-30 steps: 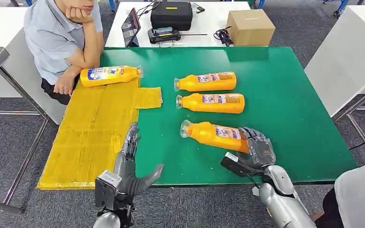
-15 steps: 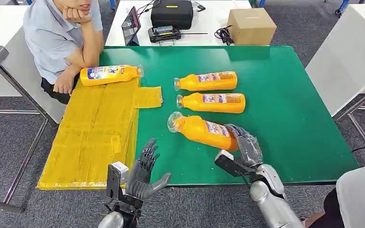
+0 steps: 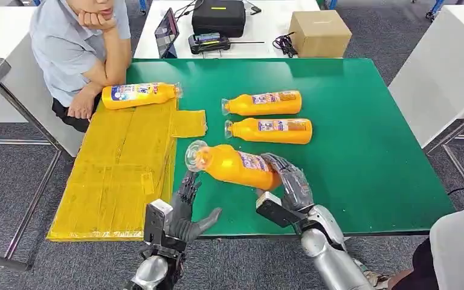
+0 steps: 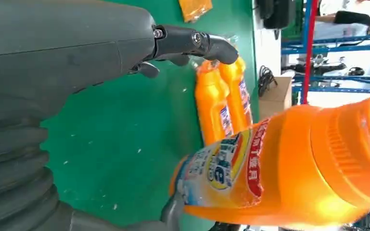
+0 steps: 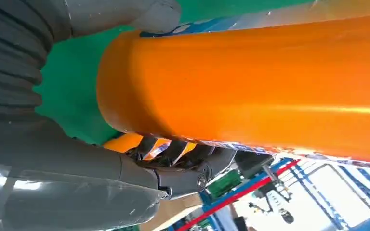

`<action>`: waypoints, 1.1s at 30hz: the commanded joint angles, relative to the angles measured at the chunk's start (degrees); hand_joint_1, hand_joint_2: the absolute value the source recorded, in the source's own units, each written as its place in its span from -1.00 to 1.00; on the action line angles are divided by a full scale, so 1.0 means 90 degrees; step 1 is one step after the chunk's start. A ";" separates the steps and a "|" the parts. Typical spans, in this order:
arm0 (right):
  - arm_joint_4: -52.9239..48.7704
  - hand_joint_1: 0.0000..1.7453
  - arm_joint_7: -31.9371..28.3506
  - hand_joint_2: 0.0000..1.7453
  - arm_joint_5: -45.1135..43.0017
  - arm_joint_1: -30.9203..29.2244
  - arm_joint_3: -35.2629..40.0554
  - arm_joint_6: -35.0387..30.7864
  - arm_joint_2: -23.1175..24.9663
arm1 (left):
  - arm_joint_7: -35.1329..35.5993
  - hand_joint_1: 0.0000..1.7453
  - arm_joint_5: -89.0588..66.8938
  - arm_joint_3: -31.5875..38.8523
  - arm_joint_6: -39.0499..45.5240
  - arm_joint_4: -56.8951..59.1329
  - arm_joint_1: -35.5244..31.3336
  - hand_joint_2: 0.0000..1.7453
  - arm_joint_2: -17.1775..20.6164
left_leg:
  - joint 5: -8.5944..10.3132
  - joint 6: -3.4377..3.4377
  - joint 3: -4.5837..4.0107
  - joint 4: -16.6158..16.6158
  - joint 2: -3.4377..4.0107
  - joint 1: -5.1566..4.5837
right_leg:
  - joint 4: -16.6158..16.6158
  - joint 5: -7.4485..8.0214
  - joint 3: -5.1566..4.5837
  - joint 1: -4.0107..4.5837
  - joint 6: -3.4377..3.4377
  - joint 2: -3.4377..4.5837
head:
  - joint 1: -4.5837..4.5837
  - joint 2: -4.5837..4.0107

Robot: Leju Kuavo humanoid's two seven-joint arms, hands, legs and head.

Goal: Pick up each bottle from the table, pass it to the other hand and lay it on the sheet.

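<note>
an orange bottle (image 3: pixel 235 165) is held off the green table (image 3: pixel 362 139) by the right hand (image 3: pixel 287 181), whose fingers (image 3: pixel 278 164) are wrapped over its base end while the thumb is pressed against the opposite side; in the right wrist view the dark fingers (image 5: pixel 183 163) are seen curled around the far side of the bottle's body (image 5: pixel 250 82). the bottle is tilted, its clear cap end pointed toward ten o'clock, just above the fingertips of the left hand (image 3: pixel 184 211). the left hand is held open at six o'clock of the cap, fingers (image 3: pixel 188 186) spread and pointed up, thumb stuck out toward three o'clock, nothing grasped; whether its fingertips are touching the cap cannot be told. in the left wrist view the cap end of the bottle (image 4: pixel 289 163) is seen close before the left hand's fingers (image 4: pixel 192 41). two more bottles are laid side by side on the table at twelve o'clock of the held one, the nearer (image 3: pixel 269 130) and the farther (image 3: pixel 261 103), caps toward nine o'clock. a fourth bottle (image 3: pixel 139 95) is laid across the far end of the yellow sheet (image 3: pixel 115 175), which is spread over the table's nine o'clock edge. a person (image 3: pixel 78 48) is seated at eleven o'clock, one hand resting near that bottle.
</note>
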 commanded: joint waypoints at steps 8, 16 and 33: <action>0.0257 1.00 0.0080 1.00 -0.0169 -0.0356 0.0648 0.0194 0.0141 | -0.0226 -1.00 0.0242 0.0028 -0.0140 0.0233 -0.0426 1.00 -0.0088 | -0.0003 -0.0009 0.0002 0.0000 0.0011 0.0004 | 0.0000 0.0001 0.0001 0.0005 -0.0010 0.0009 | 0.0000 0.0000; 0.0685 1.00 0.0229 1.00 -0.0192 -0.0597 0.0804 0.0241 0.0259 | -0.0266 -1.00 0.0360 0.0005 -0.0076 0.0179 -0.0524 1.00 -0.0110 | -0.0006 -0.0010 0.0006 0.0002 0.0017 0.0005 | 0.0001 -0.0001 0.0004 0.0006 -0.0012 0.0012 | 0.0002 0.0000; 0.0909 1.00 0.0282 1.00 -0.0147 -0.0700 0.1108 0.0246 0.0375 | -0.0350 -1.00 0.0549 0.0081 0.0105 0.0308 -0.0748 1.00 -0.0182 | -0.0006 -0.0010 0.0006 0.0002 0.0009 0.0006 | 0.0001 -0.0003 0.0006 0.0007 -0.0013 0.0005 | 0.0000 0.0000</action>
